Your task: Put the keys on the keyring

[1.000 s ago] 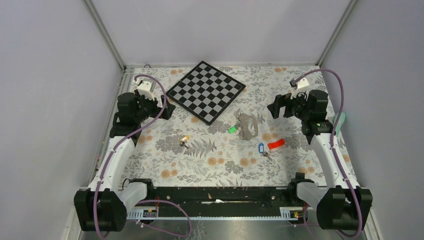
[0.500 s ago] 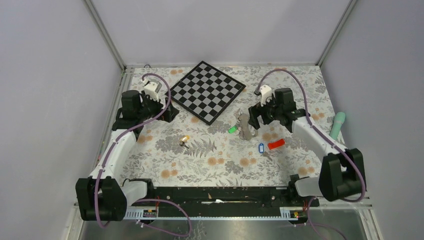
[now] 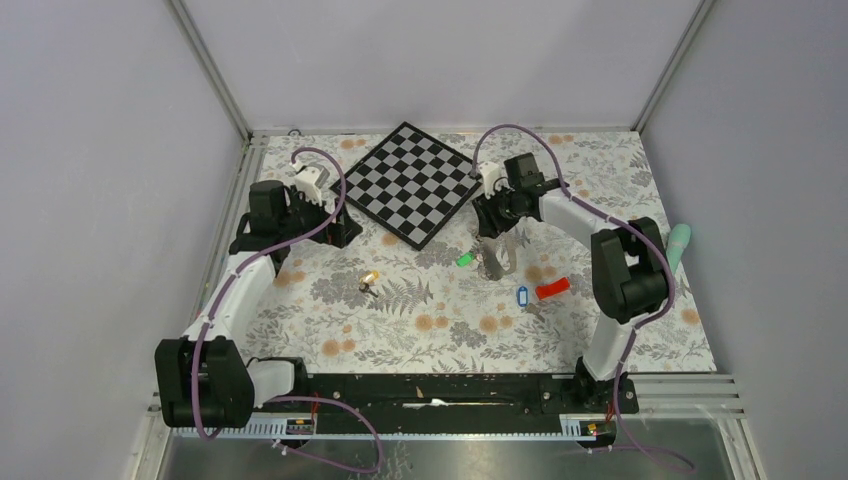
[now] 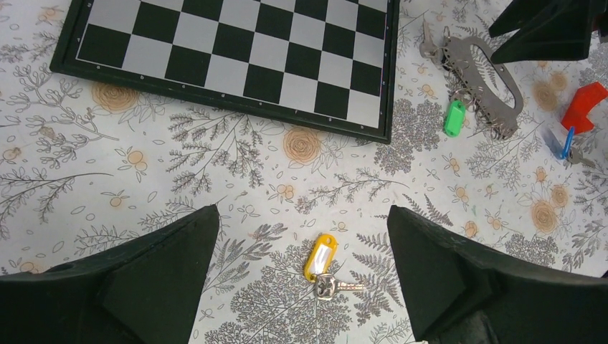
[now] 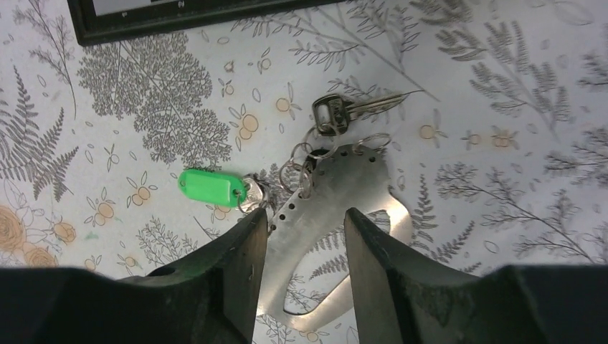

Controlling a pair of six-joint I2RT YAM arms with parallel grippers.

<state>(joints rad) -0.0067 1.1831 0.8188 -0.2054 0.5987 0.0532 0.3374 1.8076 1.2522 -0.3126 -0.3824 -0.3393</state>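
The keyring (image 3: 497,255) is a flat grey metal loop lying at mid-table, with small rings along one edge (image 5: 337,193). A green-tagged key (image 5: 211,188) and a bare key (image 5: 344,110) lie at those rings. My right gripper (image 5: 307,213) hangs over the loop, open, its jaws partly drawn in on either side of one band. A yellow-tagged key (image 4: 320,256) lies loose on the cloth, below my wide-open left gripper (image 4: 302,215). A blue-tagged key (image 3: 521,296) lies near the loop's right side.
A black-and-white checkerboard (image 3: 412,183) lies at the back centre, close to both grippers. A red tag (image 3: 552,289) sits beside the blue key. A teal object (image 3: 678,247) rests at the right edge. Grey walls enclose the floral-patterned table.
My right arm has swung from the table's right side leftward to the keyring, and its jaws have narrowed. The left arm edged slightly toward the checkerboard, jaws still wide.
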